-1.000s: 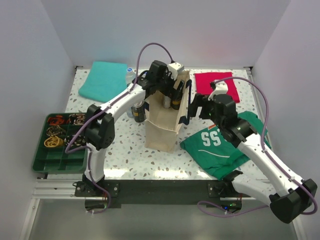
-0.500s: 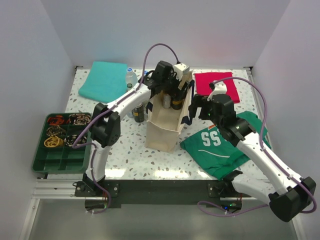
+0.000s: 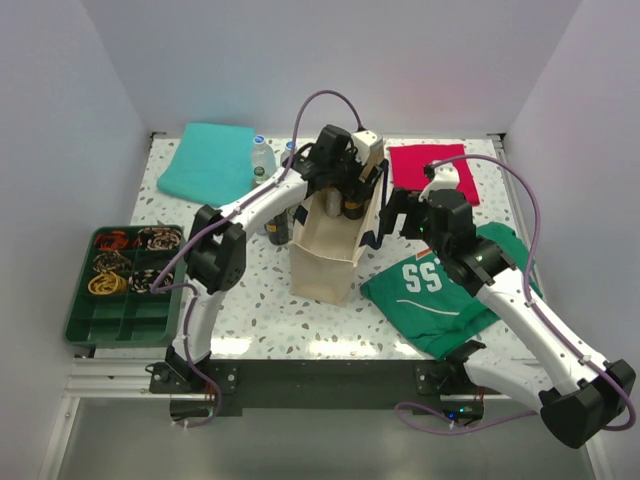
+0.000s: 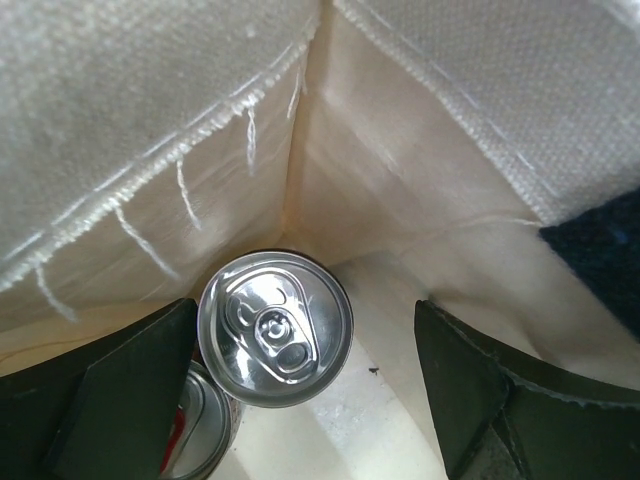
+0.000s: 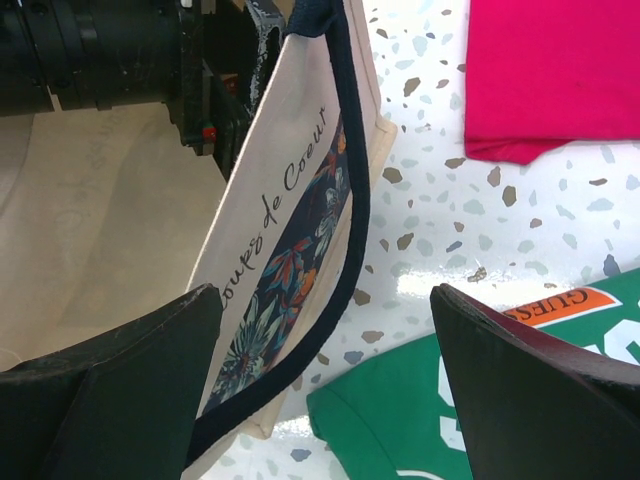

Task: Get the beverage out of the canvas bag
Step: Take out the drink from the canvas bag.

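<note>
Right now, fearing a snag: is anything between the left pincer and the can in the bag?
Nothing visible does. The left pincer hangs open over the can inside the canvas bag; a second can stands close beside it, by one finger.

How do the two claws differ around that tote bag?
The left claw is down inside the canvas bag, above a silver can; the right claw is outside, beside the bag's printed side wall. The left has a can between its fingers; the right has nothing. Both are open.
</note>
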`<state>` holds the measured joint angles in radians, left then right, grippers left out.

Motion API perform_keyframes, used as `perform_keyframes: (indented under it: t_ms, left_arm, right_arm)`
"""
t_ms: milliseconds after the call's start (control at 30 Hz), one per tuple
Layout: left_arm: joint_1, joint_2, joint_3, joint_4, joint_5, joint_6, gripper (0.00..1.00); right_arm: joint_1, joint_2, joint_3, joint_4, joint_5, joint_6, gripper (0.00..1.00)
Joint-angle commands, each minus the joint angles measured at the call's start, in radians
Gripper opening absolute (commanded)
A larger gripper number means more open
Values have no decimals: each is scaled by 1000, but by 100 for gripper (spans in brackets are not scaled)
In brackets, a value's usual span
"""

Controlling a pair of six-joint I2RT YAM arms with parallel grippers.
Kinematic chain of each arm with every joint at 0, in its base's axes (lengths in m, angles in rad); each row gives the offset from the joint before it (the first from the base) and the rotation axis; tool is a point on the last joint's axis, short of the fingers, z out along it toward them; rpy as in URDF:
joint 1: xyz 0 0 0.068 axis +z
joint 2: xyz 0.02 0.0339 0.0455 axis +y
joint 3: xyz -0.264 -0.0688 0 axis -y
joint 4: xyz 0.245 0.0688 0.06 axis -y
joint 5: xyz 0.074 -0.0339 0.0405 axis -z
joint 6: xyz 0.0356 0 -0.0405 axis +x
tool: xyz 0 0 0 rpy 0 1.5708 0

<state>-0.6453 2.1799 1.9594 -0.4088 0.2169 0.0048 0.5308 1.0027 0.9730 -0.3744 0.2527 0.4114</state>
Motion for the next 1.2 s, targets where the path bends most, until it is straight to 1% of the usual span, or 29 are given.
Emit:
perform_keyframes:
  t_ms: [0,167,367,467,567,600,633,700,767,800,867,900,933,967,1033,1067,1167]
  left_arm:
    - [-14,34,39,-2,-24,18,93]
    - [-20,38,35,1,-57,23,92]
    - [-28,41,32,-2,-94,37,84]
    - [-33,41,29,-7,-112,43,82]
    - [-37,37,22,-8,-123,46,76]
    - [-37,35,16,-5,-123,49,68]
    - [-39,34,15,-4,-125,49,65]
    - [-39,34,12,-5,-123,53,62]
    - [-40,32,12,-8,-119,57,53]
    - [-40,31,9,-7,-119,57,46]
    - [-40,27,9,-7,-122,55,42]
    - [-42,27,9,-7,-122,55,35]
    - [-42,26,9,-8,-125,55,32]
    - [-42,23,9,-8,-126,55,20]
    - [-43,18,12,-10,-129,55,9]
    - [-42,17,16,-15,-131,57,0]
    - [-43,0,19,-22,-129,55,0]
  right_arm:
    - [1,-16,7,17,33,13,90]
    - [1,-15,7,19,36,10,91]
    - [1,-13,4,15,37,10,91]
    - [1,-15,4,17,36,12,91]
    - [1,-16,7,14,37,12,91]
    - [3,-15,7,14,39,12,91]
    - [3,-16,7,15,39,12,91]
    - [1,-16,9,15,37,12,91]
    - [3,-15,10,15,37,12,91]
    - [3,-15,10,12,37,12,91]
    - [1,-13,10,12,36,10,91]
    - [1,-13,10,12,36,10,91]
    - [3,-13,12,14,34,12,91]
    - [3,-10,15,12,33,12,91]
    - [3,-12,16,14,30,12,91]
    - [3,-10,16,14,31,13,91]
    - [3,-12,15,14,30,12,91]
